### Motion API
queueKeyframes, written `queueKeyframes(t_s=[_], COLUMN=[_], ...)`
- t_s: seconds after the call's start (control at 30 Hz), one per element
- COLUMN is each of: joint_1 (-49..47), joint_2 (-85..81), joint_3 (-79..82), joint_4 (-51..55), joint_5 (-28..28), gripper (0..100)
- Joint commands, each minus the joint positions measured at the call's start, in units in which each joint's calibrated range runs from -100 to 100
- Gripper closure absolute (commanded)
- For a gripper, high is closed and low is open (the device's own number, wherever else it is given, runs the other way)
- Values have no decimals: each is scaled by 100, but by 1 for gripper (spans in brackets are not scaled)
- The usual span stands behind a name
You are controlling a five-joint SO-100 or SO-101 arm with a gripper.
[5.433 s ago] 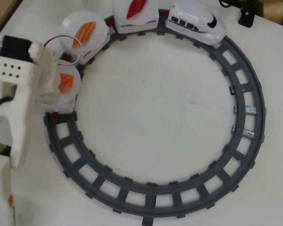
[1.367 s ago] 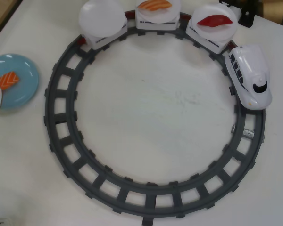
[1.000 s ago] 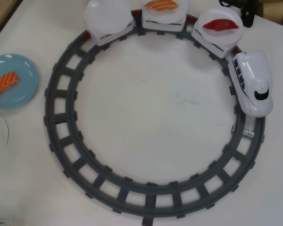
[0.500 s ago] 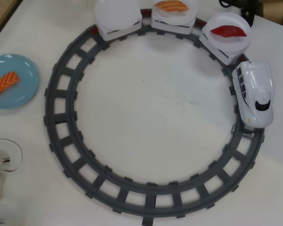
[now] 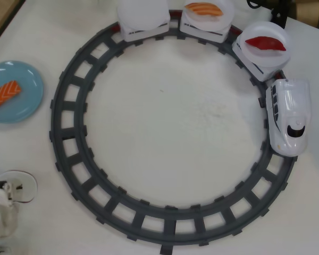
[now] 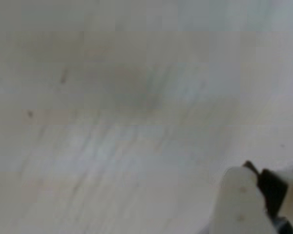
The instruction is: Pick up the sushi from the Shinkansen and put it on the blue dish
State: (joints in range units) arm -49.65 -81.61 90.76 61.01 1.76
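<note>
Orange sushi on blue dish, hand apart.

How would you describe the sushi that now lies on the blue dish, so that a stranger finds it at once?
In the overhead view, look left of the grey round track, where the blue dish sits alone on the white table. The sushi lies on it: a flat, bright-orange piece with white V-shaped stripes. The other two pieces, a paler orange one and a dark red one, ride on white plates behind the train.

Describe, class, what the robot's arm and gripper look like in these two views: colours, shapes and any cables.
Little shows. In the overhead view a cream-white plastic gripper pokes in at lower left, with dark wiring beside it. The blurred wrist view shows a rounded white finger with a black part alongside.
</note>
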Motion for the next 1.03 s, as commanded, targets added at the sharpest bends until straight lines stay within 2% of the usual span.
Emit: queueKeyframes(t_s=[0.0,0.27,1.0], joint_1=[-44,-413,-369], joint_2=[-528,-1623,-1648], joint_3=[131,356,356], joint_4=[52,647,680], joint_5=[-29,12,-24], gripper=[97,97,97])
